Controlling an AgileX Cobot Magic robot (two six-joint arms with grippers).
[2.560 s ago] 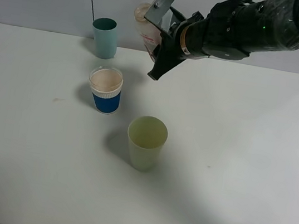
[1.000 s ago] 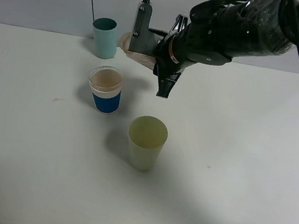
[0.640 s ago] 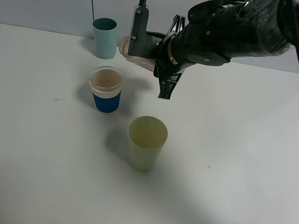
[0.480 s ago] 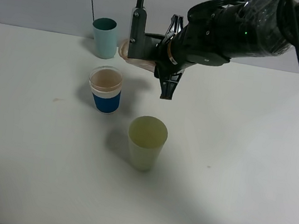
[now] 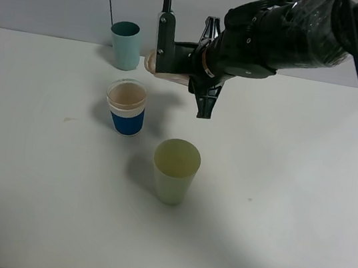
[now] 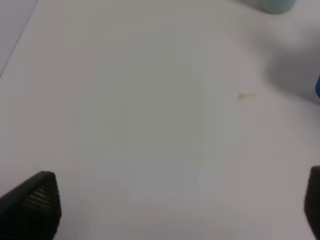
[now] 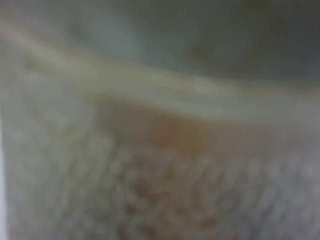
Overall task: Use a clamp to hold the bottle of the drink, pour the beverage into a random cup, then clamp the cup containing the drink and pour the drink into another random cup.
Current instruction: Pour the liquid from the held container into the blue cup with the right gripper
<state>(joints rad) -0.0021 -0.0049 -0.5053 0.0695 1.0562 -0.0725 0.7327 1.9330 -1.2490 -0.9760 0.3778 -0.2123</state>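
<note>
The first pour appears to be at or near its end. A short paper cup, blue below and white-banded above (image 5: 126, 121), stands on the white table (image 5: 275, 209) with reddish-brown liquid (image 5: 127, 94) inside. Just behind and above this blue-and-white cup, the right gripper (image 5: 183, 66) is clamped on a small clear plastic bottle with a white-and-pink label (image 5: 168, 74), tipped onto its side. No stream is visible. The right wrist view shows only a blur of the bottle (image 7: 160, 150).

Next, the bottle likely needs righting and setting down clear of the cup. The cup can then be gripped and poured into the plain teal tumbler (image 5: 125, 45) behind it. A pale green tumbler (image 5: 174, 172) stands in front.

The left gripper (image 6: 170, 215) is spread wide, empty, over bare table.
</note>
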